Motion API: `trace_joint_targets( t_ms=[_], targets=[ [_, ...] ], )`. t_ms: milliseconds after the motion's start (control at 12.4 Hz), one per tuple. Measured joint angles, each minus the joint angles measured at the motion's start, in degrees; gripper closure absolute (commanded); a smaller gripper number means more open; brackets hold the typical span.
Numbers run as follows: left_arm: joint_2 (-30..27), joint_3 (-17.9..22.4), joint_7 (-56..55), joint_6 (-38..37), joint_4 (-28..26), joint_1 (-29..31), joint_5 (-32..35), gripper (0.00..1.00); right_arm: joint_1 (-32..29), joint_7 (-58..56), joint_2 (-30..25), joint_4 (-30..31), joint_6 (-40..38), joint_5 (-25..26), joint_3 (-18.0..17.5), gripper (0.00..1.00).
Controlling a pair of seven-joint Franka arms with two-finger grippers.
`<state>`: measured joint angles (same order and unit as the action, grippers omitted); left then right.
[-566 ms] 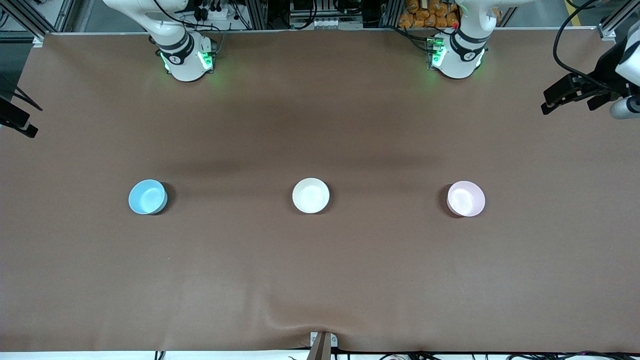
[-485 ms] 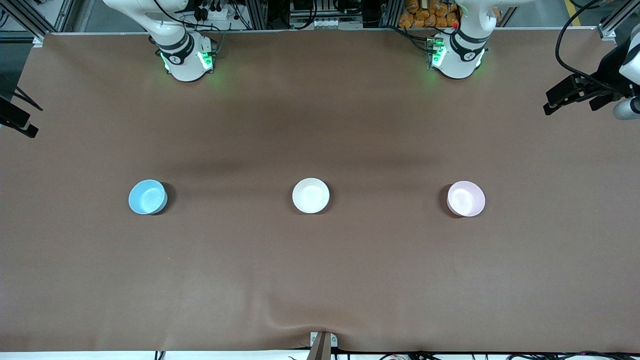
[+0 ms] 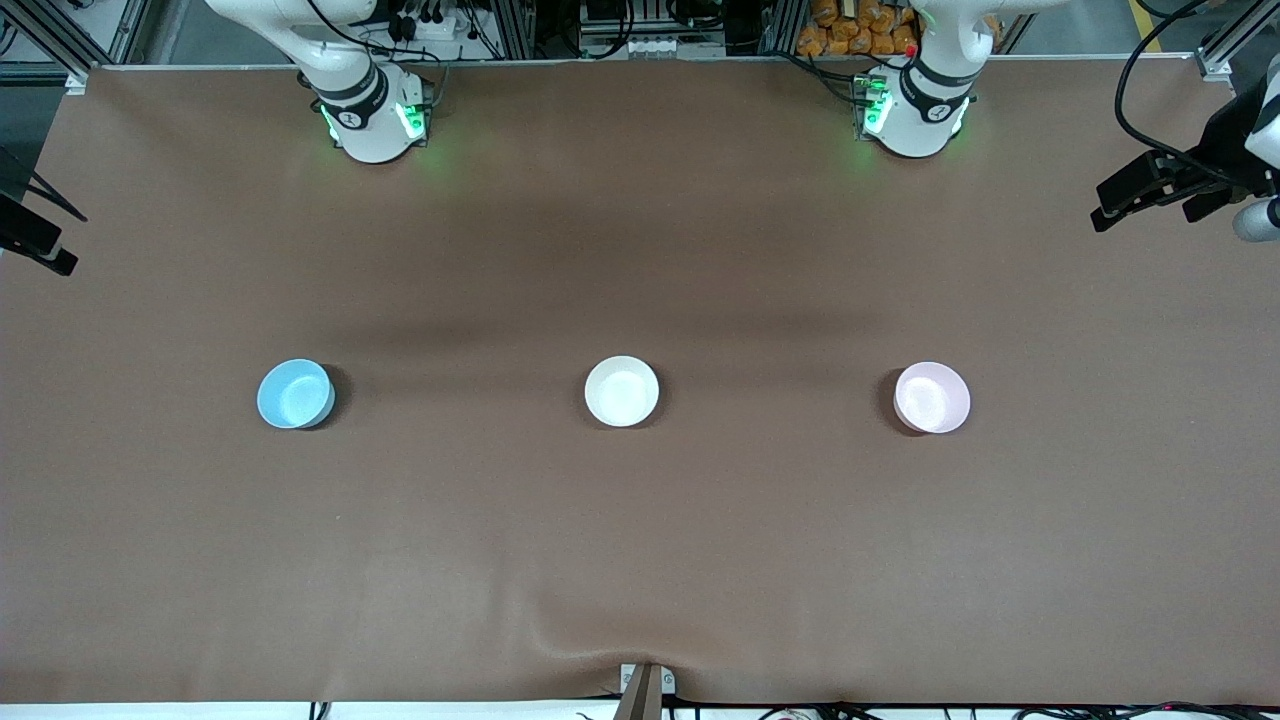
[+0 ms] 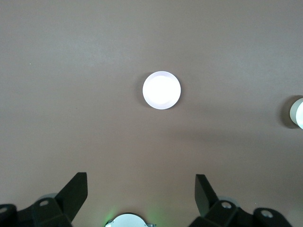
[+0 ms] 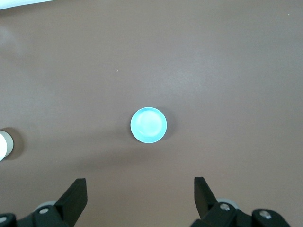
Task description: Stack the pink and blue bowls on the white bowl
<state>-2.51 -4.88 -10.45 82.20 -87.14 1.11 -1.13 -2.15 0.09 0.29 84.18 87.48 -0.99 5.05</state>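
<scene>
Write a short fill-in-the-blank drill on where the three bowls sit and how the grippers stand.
1. The white bowl sits between the blue bowl and the ____ bowl.
2. The blue bowl lies toward the ____ arm's end of the table.
3. The left gripper and right gripper both stand ____.

Missing words: pink; right; open

Blue bowl [image 3: 295, 394], white bowl [image 3: 621, 391], pink bowl [image 3: 931, 398] apart, upright.

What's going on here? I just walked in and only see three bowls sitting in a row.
Nothing is being handled yet. The blue bowl, white bowl and pink bowl sit apart in a row on the brown table, white in the middle. The right pincer hangs open high over the blue bowl and the left pincer hangs open high over the pink bowl. No stacking has begun.
</scene>
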Motion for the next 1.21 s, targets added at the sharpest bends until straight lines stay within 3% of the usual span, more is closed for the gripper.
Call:
trace_joint_targets(
  t_ms=[646, 1212],
  targets=[
    [4.60, 0.08, 0.02, 2.56, -1.72, 1.86, 0.76, 0.00, 0.08, 0.01, 0.00, -0.03, -0.01, 0.00, 0.10, 0.00],
    [10.72, -0.28, 0.31, 33.10, -22.30, 3.81, 1.14, 0.00, 0.07, 0.01, 0.03, -0.06, -0.03, 0.00, 0.18, 0.00]
  ],
)
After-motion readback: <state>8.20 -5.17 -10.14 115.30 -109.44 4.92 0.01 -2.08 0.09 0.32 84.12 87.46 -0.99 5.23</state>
